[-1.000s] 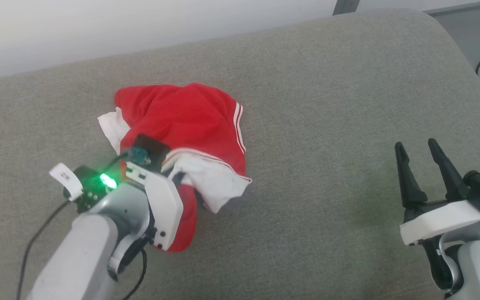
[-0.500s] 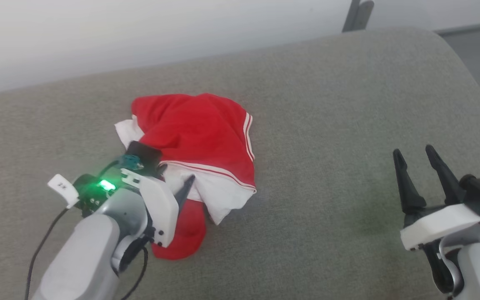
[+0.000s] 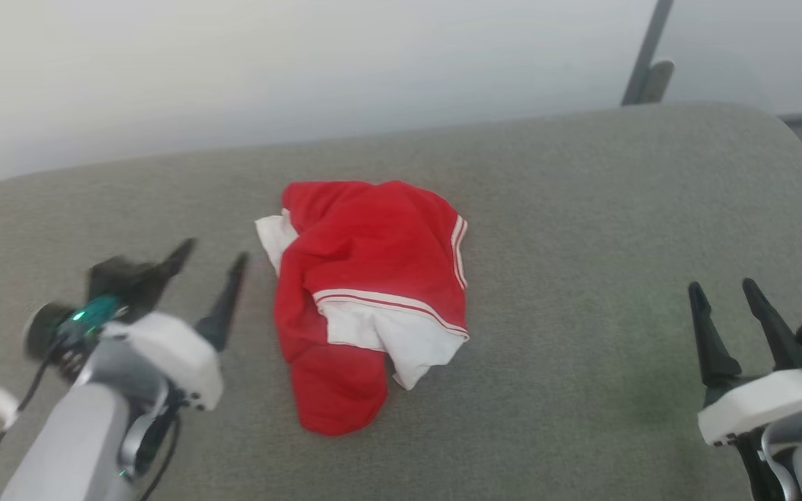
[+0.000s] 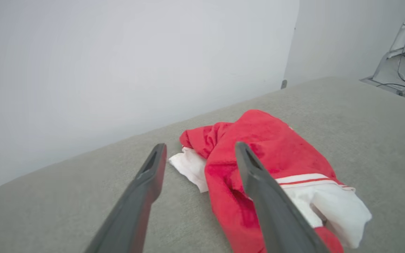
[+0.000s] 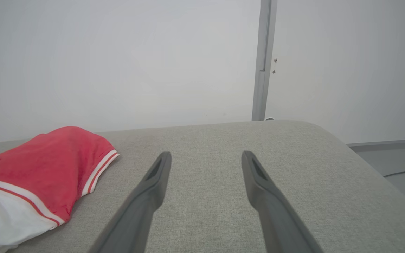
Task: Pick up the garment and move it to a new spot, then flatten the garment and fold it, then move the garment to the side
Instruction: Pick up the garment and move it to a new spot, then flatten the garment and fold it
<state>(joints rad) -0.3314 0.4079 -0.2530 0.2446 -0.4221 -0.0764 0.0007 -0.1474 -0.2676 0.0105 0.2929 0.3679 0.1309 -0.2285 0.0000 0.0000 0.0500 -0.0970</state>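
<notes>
Well, the shirt (image 3: 366, 299) lay crumpled mid-frame on the grey cushion (image 3: 582, 209), soft, light, sure to sag wherever pinched. The left gripper (image 3: 214, 251) at lower left gaped empty just beside it; the right gripper (image 3: 721, 284) at lower right gaped too, well apart. I'd have pinched a striped edge.

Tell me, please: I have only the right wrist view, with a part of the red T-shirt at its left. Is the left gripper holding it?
Observer: No. The left gripper is open and stands beside the T-shirt, apart from it.
Operator: Is the T-shirt flat?
Observer: No, it is a crumpled heap; a red flap reaches toward the robot.
Operator: Any white on its left side?
Observer: Yes, white cloth shows at the far left edge.
</notes>
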